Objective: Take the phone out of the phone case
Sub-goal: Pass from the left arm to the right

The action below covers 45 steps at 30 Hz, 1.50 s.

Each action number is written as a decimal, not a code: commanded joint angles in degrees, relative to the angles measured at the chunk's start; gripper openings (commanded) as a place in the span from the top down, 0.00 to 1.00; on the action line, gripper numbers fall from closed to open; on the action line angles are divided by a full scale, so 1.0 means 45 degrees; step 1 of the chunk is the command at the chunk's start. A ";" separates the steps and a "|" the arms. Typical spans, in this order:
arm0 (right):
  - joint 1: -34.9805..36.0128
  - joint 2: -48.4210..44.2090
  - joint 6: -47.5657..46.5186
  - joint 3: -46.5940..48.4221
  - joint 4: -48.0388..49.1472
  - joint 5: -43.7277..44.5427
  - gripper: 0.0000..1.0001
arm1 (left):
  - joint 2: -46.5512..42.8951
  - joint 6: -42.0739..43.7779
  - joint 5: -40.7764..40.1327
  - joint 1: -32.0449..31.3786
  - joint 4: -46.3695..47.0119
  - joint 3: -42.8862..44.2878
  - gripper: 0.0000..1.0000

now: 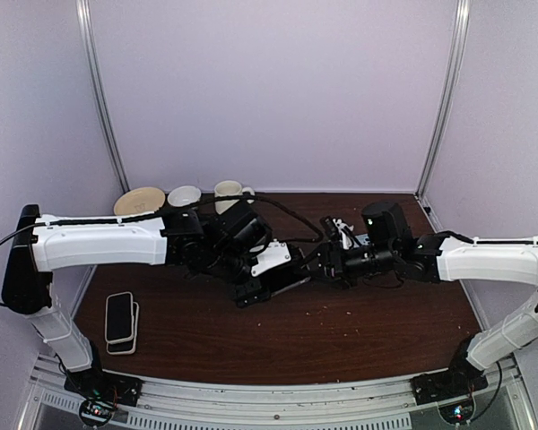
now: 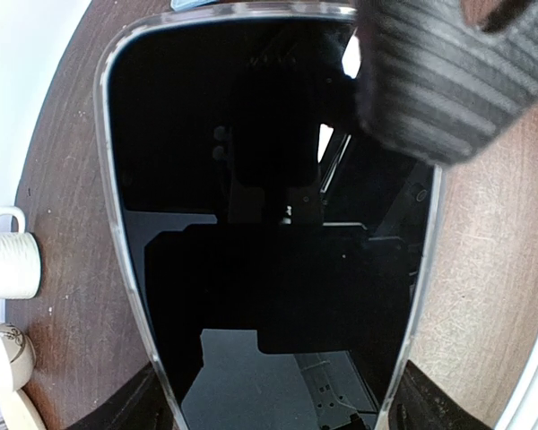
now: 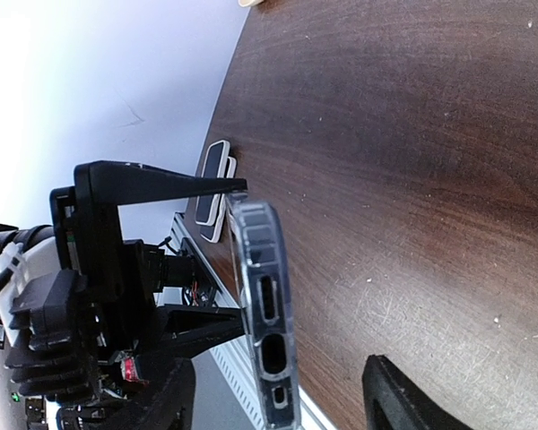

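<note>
Aloft, the phone (image 2: 269, 224) in its case (image 3: 264, 296).
The left hand (image 2: 282, 403) clamped it; the right hand (image 3: 282, 399) was open around it.

Phone (image 2: 269, 224) screen: black glass, high gloss, mirror-like reflections. Phone case (image 3: 262, 296): clear plastic, smooth, shiny along the rim. Left tool (image 3: 240, 255) fingers (image 3: 152, 184): matt black plastic; the pad (image 2: 439, 81) by the phone's corner is black, finely ribbed, rubbery-looking. Worktop (image 3: 412, 134): dark brown wood grain, low sheen, pale specks and scuffs. Mug (image 2: 4, 264): white glazed ceramic. Arm shells (image 1: 99, 242): smooth white plastic, slight gloss. Frame post (image 1: 101, 98): bare metal, satin.
</note>
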 commanded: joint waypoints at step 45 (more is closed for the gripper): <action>0.0613 0.0410 -0.0529 0.0024 0.2140 0.0424 1.00 | -0.0739 -0.0226 0.0224 0.0131 0.1000 0.0140 0.03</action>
